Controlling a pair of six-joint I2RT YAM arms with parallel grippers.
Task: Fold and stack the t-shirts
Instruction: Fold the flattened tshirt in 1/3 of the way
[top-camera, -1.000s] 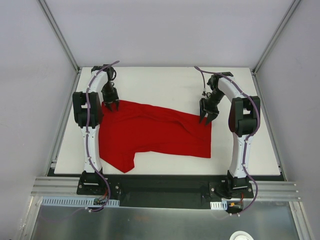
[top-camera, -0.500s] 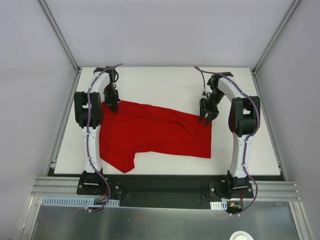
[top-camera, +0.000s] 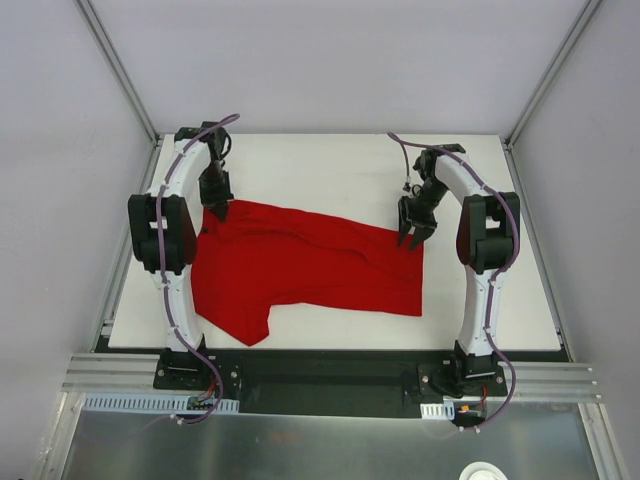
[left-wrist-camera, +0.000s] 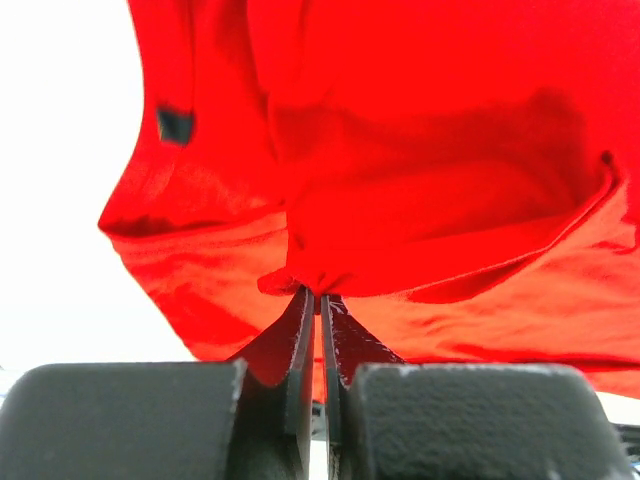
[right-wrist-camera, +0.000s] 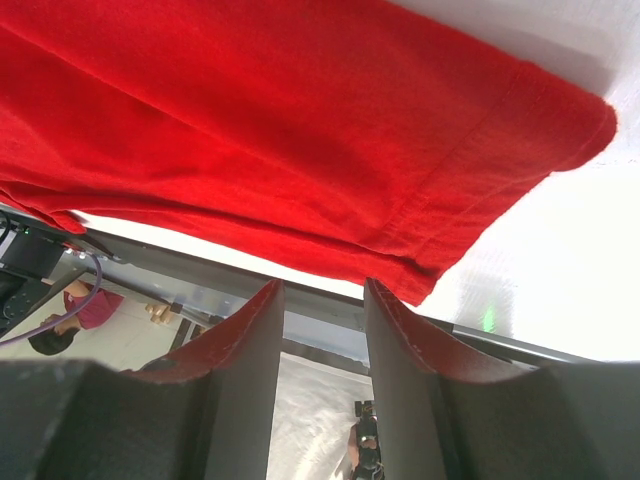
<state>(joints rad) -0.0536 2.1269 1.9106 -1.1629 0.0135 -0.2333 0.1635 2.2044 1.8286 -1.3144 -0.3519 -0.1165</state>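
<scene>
One bright red t-shirt (top-camera: 310, 265) lies spread across the white table, partly folded, with a sleeve sticking out at the front left. My left gripper (top-camera: 216, 209) is at the shirt's far left corner and is shut on a pinch of its fabric (left-wrist-camera: 300, 275). My right gripper (top-camera: 414, 236) is open at the shirt's far right corner. In the right wrist view the shirt's hemmed corner (right-wrist-camera: 470, 190) lies just past the open fingertips (right-wrist-camera: 268, 300), not between them.
The white table (top-camera: 330, 165) is bounded by metal frame posts at the back corners (top-camera: 150, 130) and grey side walls. An aluminium rail (top-camera: 330, 375) runs along the near edge, carrying both arm bases.
My left gripper closed on the shirt's far left corner and pulled it slightly left and back; the left arm's elbow swung outward. The right arm barely moved.
</scene>
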